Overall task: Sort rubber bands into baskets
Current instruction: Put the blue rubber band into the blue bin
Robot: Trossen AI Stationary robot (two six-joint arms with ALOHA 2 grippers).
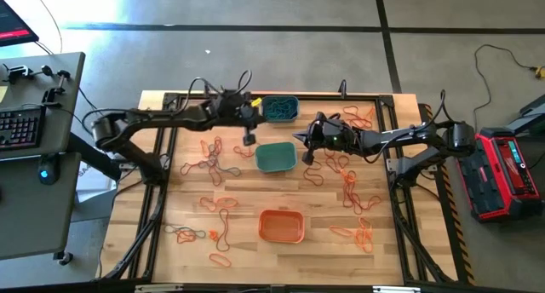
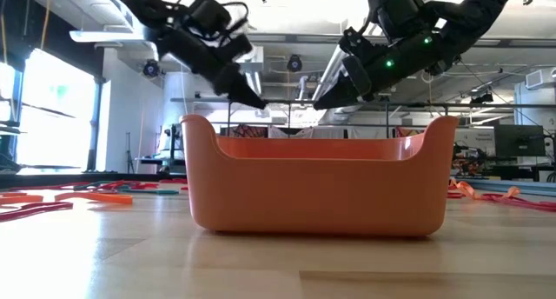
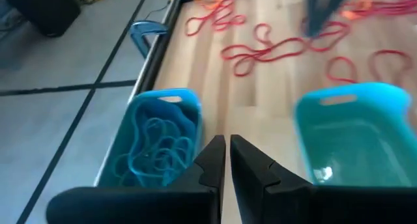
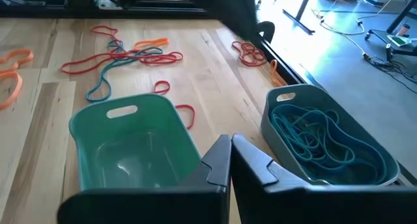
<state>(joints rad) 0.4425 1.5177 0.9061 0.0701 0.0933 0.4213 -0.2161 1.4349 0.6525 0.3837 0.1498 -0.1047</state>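
Hanging closed and empty over the wooden counter (image 1: 247,186), both tools, left (image 1: 249,140) and right (image 1: 307,157), flank smooth rounded plastic baskets (image 1: 275,157) among thin floppy bands (image 1: 351,189).

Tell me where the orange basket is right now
In the high view the orange basket sits near the table's front edge, about centre, in front of the teal-green basket. Loose orange rubber bands lie on the wood to either side.

Two dark jointed arms, looping black cables, green indicator lights, tapered black fingers (image 3: 212,168)
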